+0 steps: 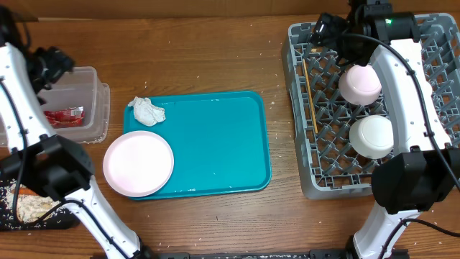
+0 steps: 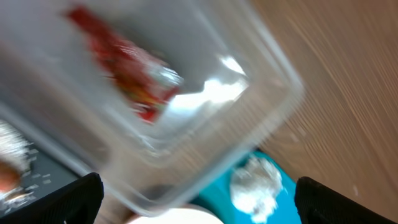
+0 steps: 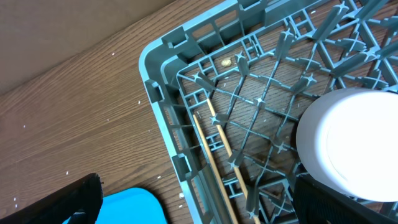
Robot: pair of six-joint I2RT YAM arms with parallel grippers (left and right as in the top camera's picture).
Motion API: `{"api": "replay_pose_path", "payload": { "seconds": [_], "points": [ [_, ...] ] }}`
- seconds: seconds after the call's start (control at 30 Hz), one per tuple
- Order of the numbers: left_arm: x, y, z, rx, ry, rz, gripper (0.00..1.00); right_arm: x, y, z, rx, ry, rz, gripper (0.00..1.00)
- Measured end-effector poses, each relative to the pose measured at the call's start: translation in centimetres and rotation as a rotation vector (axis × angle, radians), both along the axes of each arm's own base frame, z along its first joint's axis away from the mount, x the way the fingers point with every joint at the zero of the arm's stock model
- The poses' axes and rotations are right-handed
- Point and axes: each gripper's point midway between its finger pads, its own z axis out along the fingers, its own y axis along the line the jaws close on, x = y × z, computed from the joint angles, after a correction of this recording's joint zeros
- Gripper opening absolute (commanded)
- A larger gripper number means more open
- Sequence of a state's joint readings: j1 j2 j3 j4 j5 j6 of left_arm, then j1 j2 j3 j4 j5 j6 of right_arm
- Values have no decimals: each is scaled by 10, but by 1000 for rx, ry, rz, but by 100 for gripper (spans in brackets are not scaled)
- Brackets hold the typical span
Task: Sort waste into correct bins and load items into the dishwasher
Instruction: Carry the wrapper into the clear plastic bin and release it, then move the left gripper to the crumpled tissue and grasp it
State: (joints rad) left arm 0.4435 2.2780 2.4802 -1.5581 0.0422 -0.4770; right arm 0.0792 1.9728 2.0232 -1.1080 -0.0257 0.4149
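The overhead view is brightly and evenly lit from above; only soft, short shadows are cast beneath the arms (image 1: 411,93) and beside the rack (image 1: 295,115). The plate (image 1: 138,163) and bowls (image 1: 359,84) are nearly washed out, and a faint sheen is seen on the tray (image 1: 215,144). The left wrist view is smeared by motion: white glare is carried on the tub (image 2: 261,99), and the wrapper (image 2: 130,81) and napkin (image 2: 255,186) are blurred. The right wrist view is sharp, though the bowl (image 3: 354,143) is blown out and the fingers (image 3: 62,202) are left dark.
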Motion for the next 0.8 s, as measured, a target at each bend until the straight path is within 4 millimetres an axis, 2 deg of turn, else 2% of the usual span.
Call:
{"api": "replay_pose_path", "payload": {
  "seconds": [0.23,0.3,0.33,0.4,0.5,0.6,0.8],
  "points": [
    [32,-104,0,-32,-13,-335,100,0,0,0,0,0,0,100],
    [33,-145,-1,-38,10,-427,100,0,0,0,0,0,0,100],
    [33,-149,-1,-37,12,-434,100,0,0,0,0,0,0,100],
    [31,-172,-2,-26,34,-479,100,0,0,0,0,0,0,100],
    [26,-191,-6,9,74,-503,100,0,0,0,0,0,0,100],
    [17,-199,-17,22,137,-503,100,0,0,0,0,0,0,100],
    [-1,-192,-50,29,257,-497,100,0,0,0,-1,0,0,100]
  ]
}}
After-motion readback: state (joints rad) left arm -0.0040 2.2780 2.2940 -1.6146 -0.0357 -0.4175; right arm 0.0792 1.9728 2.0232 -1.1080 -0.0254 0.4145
